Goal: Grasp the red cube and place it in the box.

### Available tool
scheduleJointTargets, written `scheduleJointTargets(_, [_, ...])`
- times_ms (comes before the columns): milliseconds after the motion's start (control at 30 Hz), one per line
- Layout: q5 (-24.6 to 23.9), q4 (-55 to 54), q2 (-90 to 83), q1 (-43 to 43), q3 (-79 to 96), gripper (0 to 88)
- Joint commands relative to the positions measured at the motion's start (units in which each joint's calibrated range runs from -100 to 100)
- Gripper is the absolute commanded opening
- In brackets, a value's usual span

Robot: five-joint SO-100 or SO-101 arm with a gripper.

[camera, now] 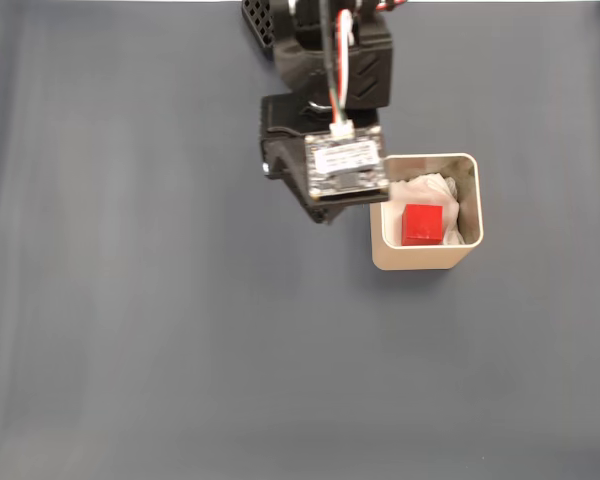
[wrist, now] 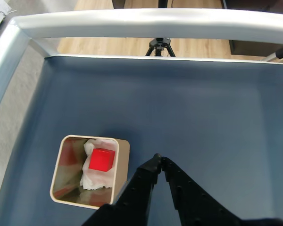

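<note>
The red cube lies inside the beige box, resting on white padding. In the wrist view my gripper is shut with nothing between its black fingers, the tips meeting just right of the box and above the mat. In the fixed view the arm's wrist with a small circuit board hangs over the mat just left of the box, the fingertips showing just below the board.
A dark blue-grey mat covers the table, with wide free room around the box. In the wrist view a metal frame rail runs along the far edge, with a camera tripod and wooden floor beyond it.
</note>
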Motion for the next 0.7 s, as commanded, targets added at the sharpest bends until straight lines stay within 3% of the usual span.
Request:
scheduleJointTargets(0, [0.7, -2.4, -4.4, 2.2, 2.8, 0.2])
scheduleJointTargets(667, [2.6, -11.5, -27.4, 3.8, 37.5, 0.2])
